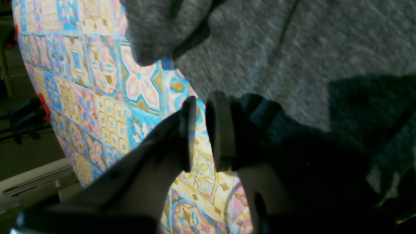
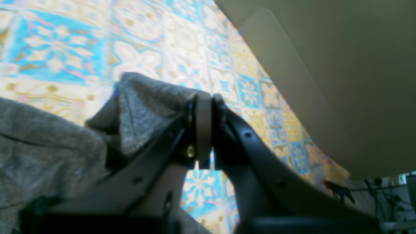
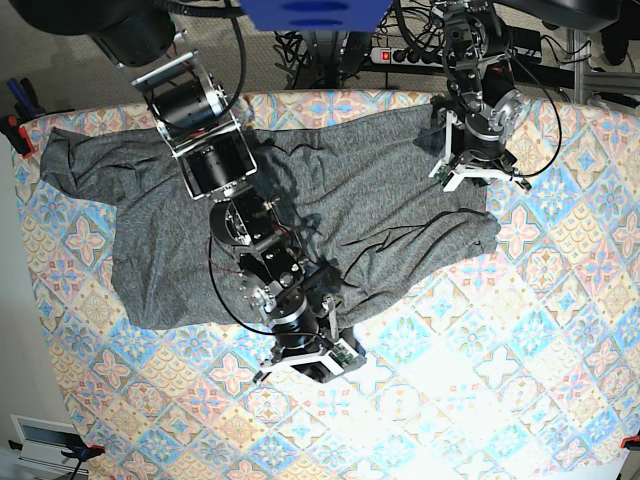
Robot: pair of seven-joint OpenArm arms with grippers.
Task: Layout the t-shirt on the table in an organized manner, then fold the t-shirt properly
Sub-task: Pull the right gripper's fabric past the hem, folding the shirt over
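The dark grey t-shirt [image 3: 330, 200] lies spread but wrinkled across the far half of the patterned table [image 3: 500, 380], with its right side bunched into a fold. My right gripper [image 3: 312, 368] is at the shirt's near hem. In the right wrist view the right gripper [image 2: 204, 130] is shut, with a peak of the t-shirt [image 2: 146, 104] gathered at its tips. My left gripper [image 3: 470, 180] sits at the shirt's far right edge. In the left wrist view the left gripper [image 1: 204, 130] has a narrow gap that shows the table [image 1: 107, 97], and the t-shirt [image 1: 292, 48] lies beside it.
Cables and a power strip [image 3: 400, 55] run behind the table's far edge. Red clamps [image 3: 15, 130] grip the table's left edge, and a white box [image 3: 40, 435] sits on the floor at the near left. The table's edge [image 2: 292, 107] is some way from my right gripper.
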